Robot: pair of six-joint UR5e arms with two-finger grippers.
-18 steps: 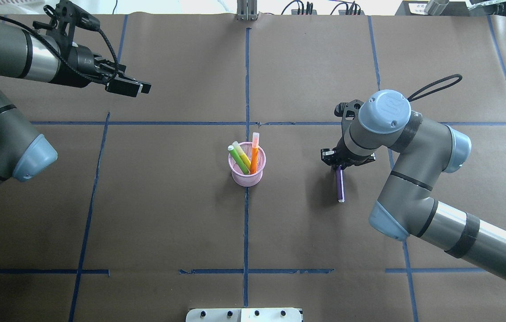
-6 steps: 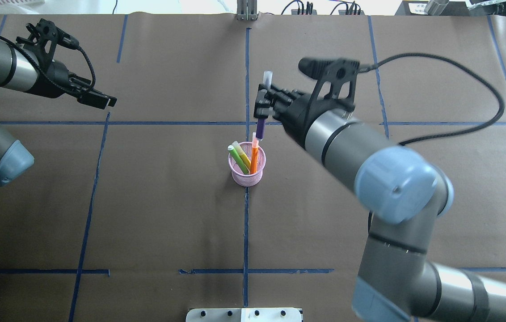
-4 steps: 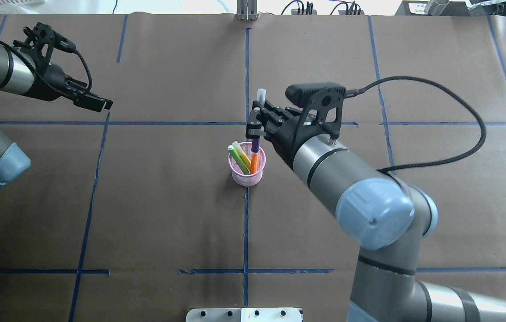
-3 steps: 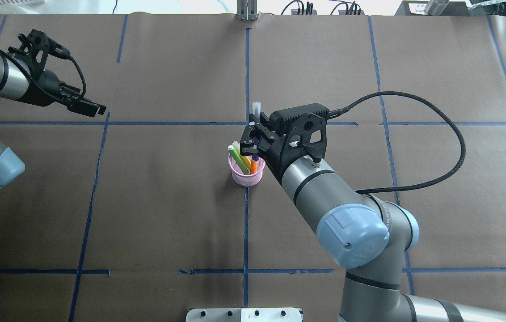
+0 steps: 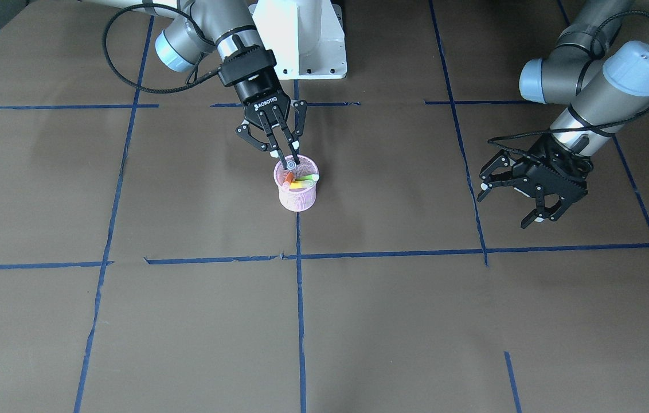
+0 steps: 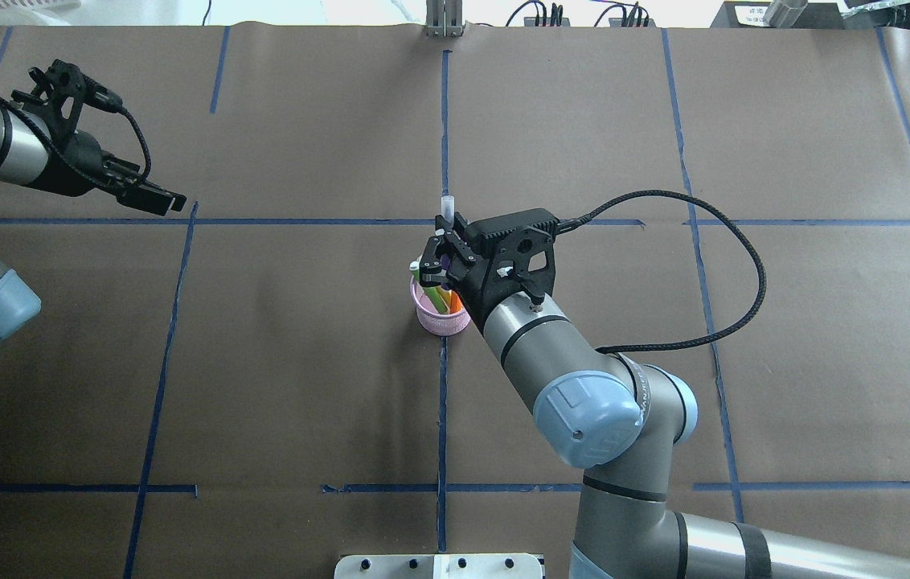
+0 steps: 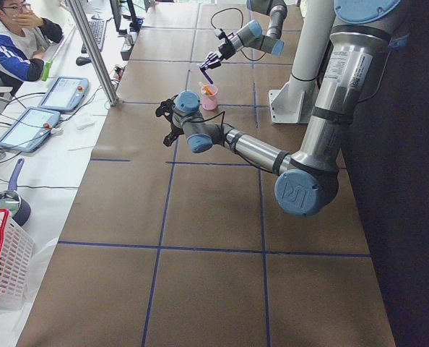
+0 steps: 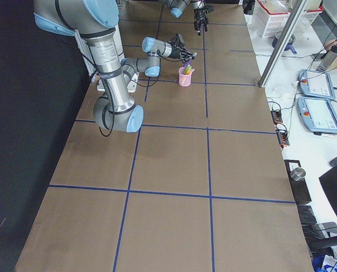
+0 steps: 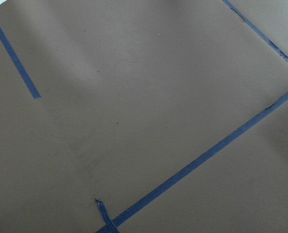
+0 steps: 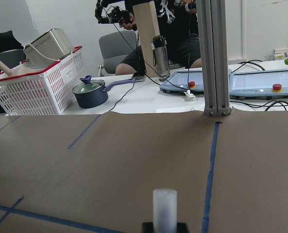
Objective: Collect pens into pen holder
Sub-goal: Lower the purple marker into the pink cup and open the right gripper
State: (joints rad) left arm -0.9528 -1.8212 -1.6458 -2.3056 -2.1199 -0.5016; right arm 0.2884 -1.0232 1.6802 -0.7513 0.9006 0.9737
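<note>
The pink mesh pen holder (image 6: 427, 320) stands at the table's middle and also shows in the front view (image 5: 299, 201). A green pen (image 6: 433, 295) and an orange pen (image 6: 456, 304) lean inside it. My right gripper (image 6: 443, 262) is shut on the purple pen (image 6: 447, 207) and holds it upright, its lower end just above the cup. The pen's pale cap sticks up above the fingers and shows in the right wrist view (image 10: 164, 208). My left gripper (image 5: 511, 202) is open and empty, far off at the robot's left side, above bare paper.
Brown paper with blue tape lines covers the table. The robot's white base (image 5: 301, 40) is on the near side of the cup. A metal post (image 6: 444, 20) stands at the far edge, a metal plate (image 6: 439, 565) at the near edge. Operators, tablets and a basket (image 10: 37, 82) are beyond the table.
My right gripper has risen and moved left with the purple pen, from beside the cup on the right until the pen's lower end is just above it. My left arm has drawn back slightly leftward.
</note>
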